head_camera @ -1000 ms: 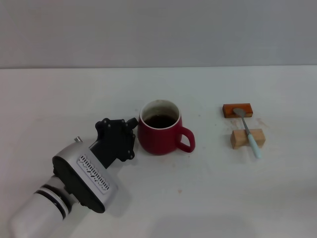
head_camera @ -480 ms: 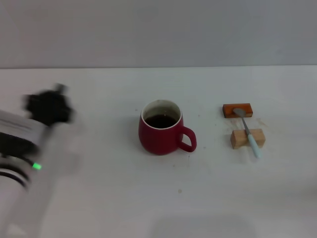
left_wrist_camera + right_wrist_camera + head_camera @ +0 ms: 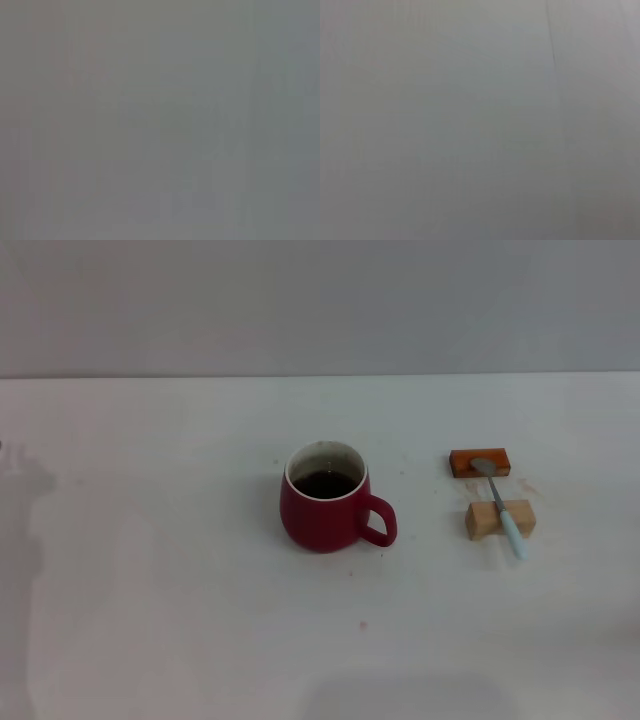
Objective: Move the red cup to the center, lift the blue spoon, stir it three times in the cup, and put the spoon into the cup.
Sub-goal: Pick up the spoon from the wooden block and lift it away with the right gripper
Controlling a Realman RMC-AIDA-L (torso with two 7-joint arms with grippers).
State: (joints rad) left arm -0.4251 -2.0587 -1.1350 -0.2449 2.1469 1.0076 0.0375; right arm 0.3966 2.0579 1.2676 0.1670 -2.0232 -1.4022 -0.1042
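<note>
The red cup (image 3: 326, 502) stands upright near the middle of the white table (image 3: 180, 620) in the head view, dark liquid inside, its handle pointing to the right. The blue spoon (image 3: 501, 507) lies to its right, its silver bowl resting on an orange-brown block (image 3: 479, 461) and its pale blue handle across a tan wooden block (image 3: 500, 519). Neither gripper shows in the head view. Both wrist views show only a plain grey surface.
The table's far edge meets a grey wall behind the cup. A faint shadow lies at the table's left edge.
My left arm and gripper, next to the cup's left side one second ago, drew back to the left and left the head view. The cup stays in place, alone.
</note>
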